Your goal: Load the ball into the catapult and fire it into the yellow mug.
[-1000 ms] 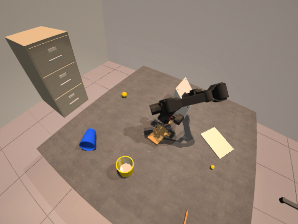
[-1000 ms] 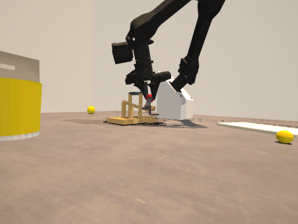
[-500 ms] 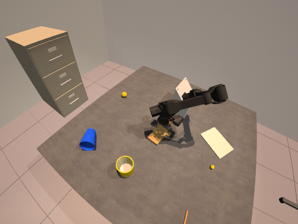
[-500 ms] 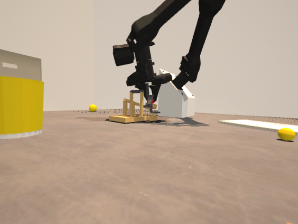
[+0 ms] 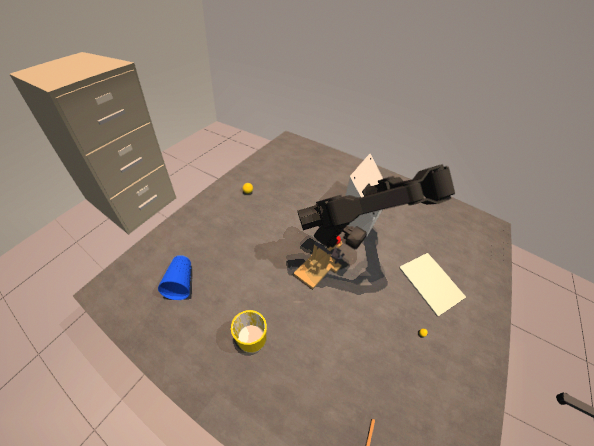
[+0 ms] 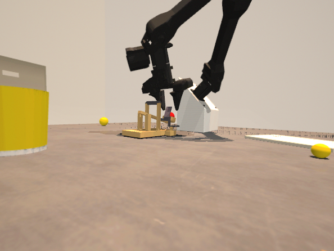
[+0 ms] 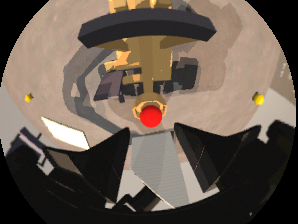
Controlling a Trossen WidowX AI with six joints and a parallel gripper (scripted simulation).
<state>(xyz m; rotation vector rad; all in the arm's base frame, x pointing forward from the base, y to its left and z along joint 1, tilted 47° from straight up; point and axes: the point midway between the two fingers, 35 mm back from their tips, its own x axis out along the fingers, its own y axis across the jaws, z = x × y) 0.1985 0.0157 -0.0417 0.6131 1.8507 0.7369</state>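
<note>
The red ball (image 5: 338, 240) (image 6: 172, 115) (image 7: 150, 116) sits in the cup at the arm end of the wooden catapult (image 5: 310, 278) (image 6: 134, 133) (image 7: 153, 60). My gripper (image 6: 170, 109) (image 7: 152, 128) is open just above the ball, with its fingertips apart and nothing between them. The arm partly hides the cup in the top view. The catapult's base front points roughly towards the yellow mug (image 5: 250, 345) (image 6: 22, 121), which stands upright. The mug is not in the wrist view.
A white slanted box (image 5: 367, 175) (image 6: 191, 121) (image 7: 157, 160) stands close behind the catapult's cup end. A blue cup (image 5: 181, 274) lies on its side. Two yellow balls (image 5: 247, 188) (image 5: 423, 332), a pale flat panel (image 5: 433, 284) and an orange stick (image 5: 370, 432) lie on the table.
</note>
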